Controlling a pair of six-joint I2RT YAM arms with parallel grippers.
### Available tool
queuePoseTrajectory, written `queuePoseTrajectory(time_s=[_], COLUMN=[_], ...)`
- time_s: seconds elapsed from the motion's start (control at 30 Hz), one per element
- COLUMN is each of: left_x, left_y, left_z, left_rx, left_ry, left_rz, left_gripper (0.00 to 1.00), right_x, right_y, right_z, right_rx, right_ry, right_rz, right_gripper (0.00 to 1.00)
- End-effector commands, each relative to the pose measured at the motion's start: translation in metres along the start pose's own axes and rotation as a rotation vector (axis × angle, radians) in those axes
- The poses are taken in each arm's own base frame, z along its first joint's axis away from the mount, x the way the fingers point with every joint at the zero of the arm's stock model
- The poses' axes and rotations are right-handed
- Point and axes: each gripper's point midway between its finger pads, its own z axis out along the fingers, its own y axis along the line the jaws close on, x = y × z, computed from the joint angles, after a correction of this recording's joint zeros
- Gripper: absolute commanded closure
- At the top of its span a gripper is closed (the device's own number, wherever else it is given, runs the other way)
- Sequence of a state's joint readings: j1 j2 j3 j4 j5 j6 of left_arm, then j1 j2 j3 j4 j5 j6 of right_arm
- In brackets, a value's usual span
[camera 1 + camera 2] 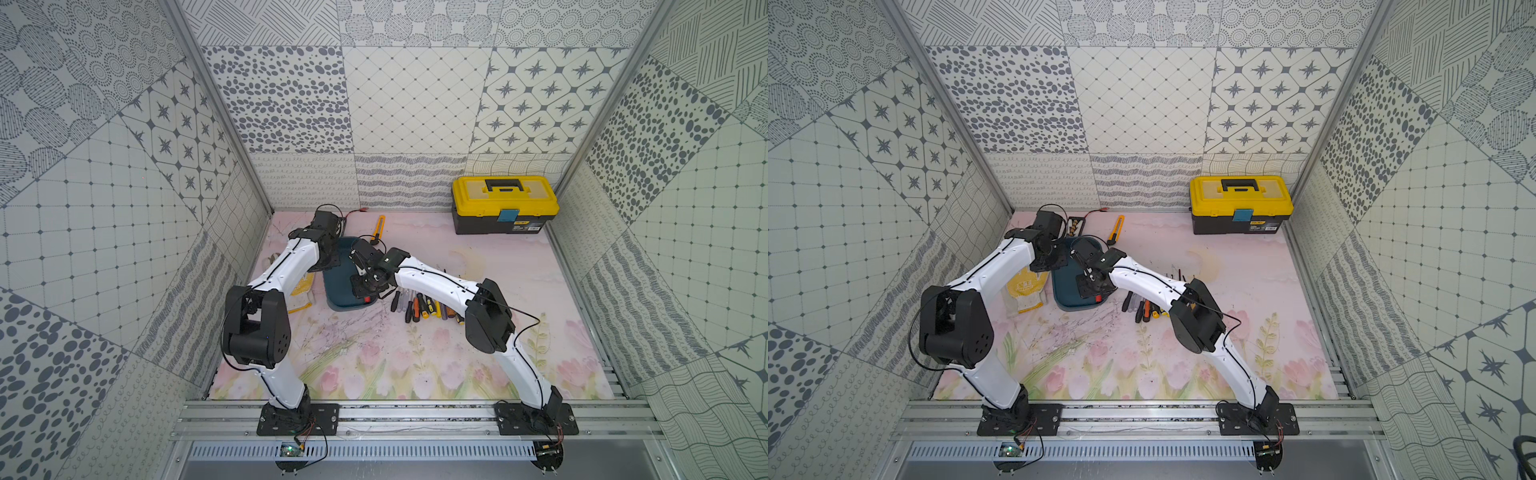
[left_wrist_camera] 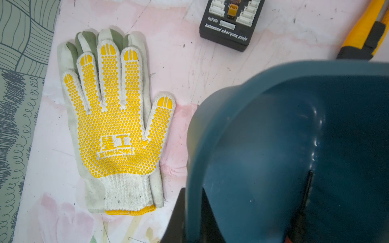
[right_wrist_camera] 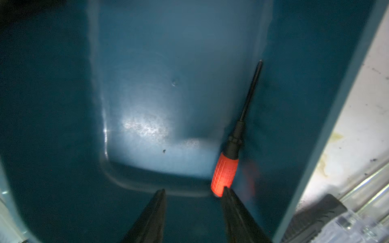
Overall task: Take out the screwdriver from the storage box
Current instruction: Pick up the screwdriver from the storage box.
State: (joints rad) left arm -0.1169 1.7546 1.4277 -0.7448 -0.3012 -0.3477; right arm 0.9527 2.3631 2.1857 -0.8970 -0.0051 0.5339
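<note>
Right wrist, gripper (image 3: 193,192) parted, screwdriver (image 3: 226,172) in storage box (image 3: 63,105)

Yellow-lidded toolbox (image 1: 505,203) stood far corner, well apart from right claw. Loose screwdrivers (image 1: 419,307) lay just beside it. Dotted glove (image 2: 117,124), charging plate (image 2: 230,23), utility knife (image 1: 379,227) lay near left claw.

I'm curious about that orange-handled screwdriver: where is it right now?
The screwdriver lies inside the teal storage box, along one side wall near a corner, in the right wrist view; the right gripper stands open just by its handle.
</note>
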Motion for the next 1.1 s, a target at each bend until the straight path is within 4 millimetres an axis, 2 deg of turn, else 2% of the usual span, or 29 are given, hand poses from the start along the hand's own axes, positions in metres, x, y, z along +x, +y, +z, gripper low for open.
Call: queuePoseTrajectory(time_s=[0.0,0.23,0.43,0.6,0.73,1.07], left_x=[-0.004,-0.004,-0.004,-0.004,-0.004,-0.004], left_y=[-0.006,-0.006,-0.008,-0.008,-0.009,-0.007], left_z=[-0.004,-0.004,-0.005,-0.005,-0.005,-0.004], left_rx=[0.033,0.037,0.049,0.05,0.052,0.041], left_ry=[0.001,0.001,0.002,0.001,0.002,0.001], left_rz=[-0.024,-0.026,-0.03,-0.031,-0.03,-0.029], left_gripper=[1.0,1.0,1.0,1.0,1.0,1.0], right_x=[-0.002,0.008,0.015,0.021,0.023,0.016], right_y=[-0.011,-0.021,-0.014,-0.008,-0.004,-0.005], right_z=[0.003,0.026,0.046,0.059,0.062,0.047], right_rx=[0.073,0.129,0.093,0.054,0.027,0.026], right_ry=[0.002,0.054,0.09,0.125,0.132,0.081], right_rz=[0.031,0.061,0.096,0.109,0.108,0.072], right_gripper=[0.52,0.52,0.53,0.58,0.65,1.0])
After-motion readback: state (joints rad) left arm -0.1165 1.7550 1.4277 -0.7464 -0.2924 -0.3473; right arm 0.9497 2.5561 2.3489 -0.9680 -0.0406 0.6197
